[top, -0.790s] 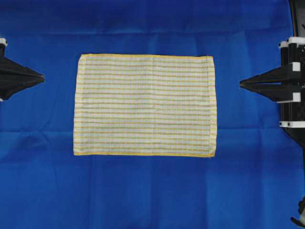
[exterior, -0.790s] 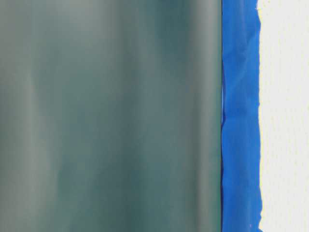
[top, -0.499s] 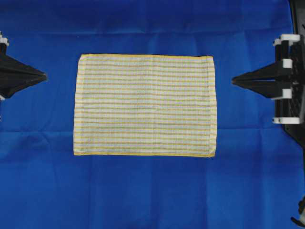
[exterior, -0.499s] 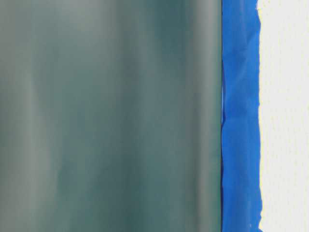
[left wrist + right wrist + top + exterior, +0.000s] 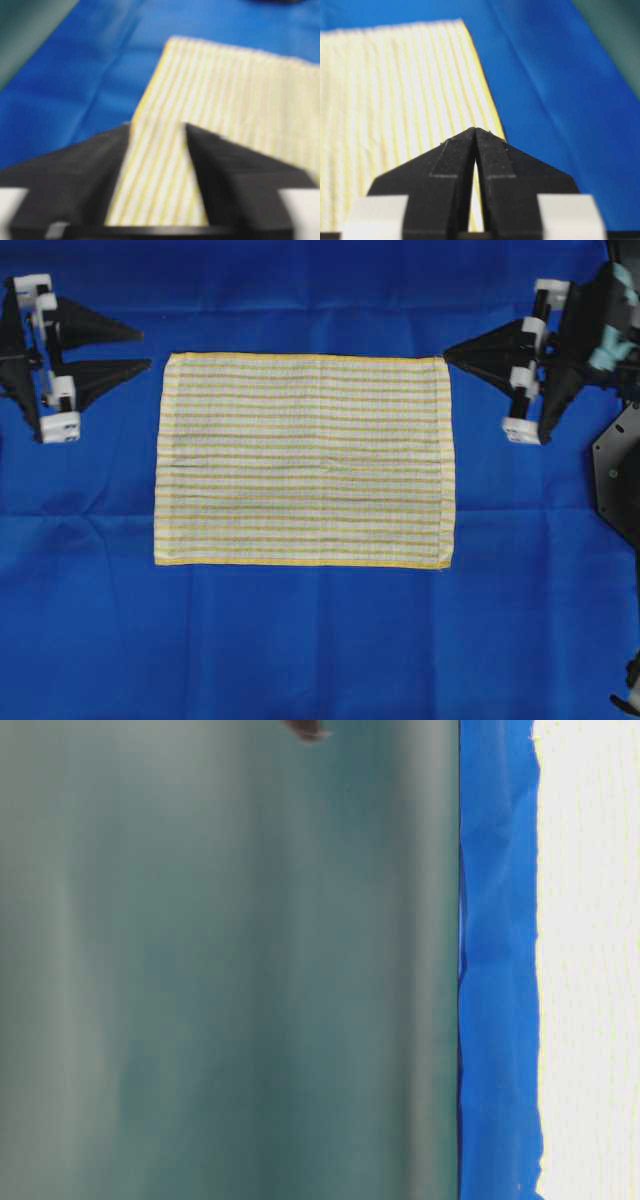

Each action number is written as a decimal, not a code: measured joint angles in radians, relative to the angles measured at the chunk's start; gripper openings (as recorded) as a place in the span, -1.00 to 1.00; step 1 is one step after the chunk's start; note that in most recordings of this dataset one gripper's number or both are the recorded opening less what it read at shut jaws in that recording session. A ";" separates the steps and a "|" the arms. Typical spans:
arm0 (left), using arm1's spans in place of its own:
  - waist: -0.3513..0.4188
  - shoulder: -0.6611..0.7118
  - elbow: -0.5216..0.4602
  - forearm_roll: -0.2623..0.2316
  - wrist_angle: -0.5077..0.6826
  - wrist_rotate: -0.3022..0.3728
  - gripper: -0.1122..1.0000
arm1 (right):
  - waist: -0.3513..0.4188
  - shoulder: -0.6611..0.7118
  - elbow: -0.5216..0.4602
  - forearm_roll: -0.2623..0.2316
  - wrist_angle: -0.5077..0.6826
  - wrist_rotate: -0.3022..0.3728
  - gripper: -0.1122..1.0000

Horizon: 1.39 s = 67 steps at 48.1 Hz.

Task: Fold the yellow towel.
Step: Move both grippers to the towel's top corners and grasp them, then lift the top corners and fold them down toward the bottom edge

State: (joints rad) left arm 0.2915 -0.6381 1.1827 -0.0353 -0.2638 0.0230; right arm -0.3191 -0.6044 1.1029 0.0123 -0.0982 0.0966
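Observation:
The yellow towel (image 5: 303,460) lies flat and unfolded on the blue cloth, white with fine yellow stripes and yellow hems. My left gripper (image 5: 145,350) is open just left of the towel's far left corner, with nothing between its fingers. In the left wrist view the towel (image 5: 220,100) shows through the gap of the left gripper (image 5: 158,127). My right gripper (image 5: 447,352) is shut and empty, its tip at the towel's far right corner. In the right wrist view the right gripper (image 5: 475,130) points over the hem of the towel (image 5: 395,90).
A large blue cloth (image 5: 300,640) covers the table under the towel, with light creases. The table-level view is blurred: a grey-green surface (image 5: 230,970), a strip of blue cloth (image 5: 497,960), and a small dark shape (image 5: 306,729) at the top edge.
Both grippers have moved from out beyond the towel's sides towards its far corners and turned about their wrists. The left gripper has opened; the right one stays shut.

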 measured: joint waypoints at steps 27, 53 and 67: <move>0.172 0.491 -0.035 0.000 -0.169 0.025 0.61 | -0.198 0.390 -0.023 0.003 -0.023 0.015 0.41; 0.202 0.699 -0.083 -0.002 -0.192 0.025 -0.15 | -0.207 0.578 -0.055 0.003 -0.086 0.018 -0.08; 0.202 0.703 -0.086 -0.002 -0.172 0.023 -0.73 | -0.207 0.581 -0.060 -0.003 -0.098 0.011 -0.73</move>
State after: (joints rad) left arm 0.4939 0.0644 1.0968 -0.0368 -0.4357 0.0460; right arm -0.5262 -0.0230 1.0431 0.0092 -0.1963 0.1074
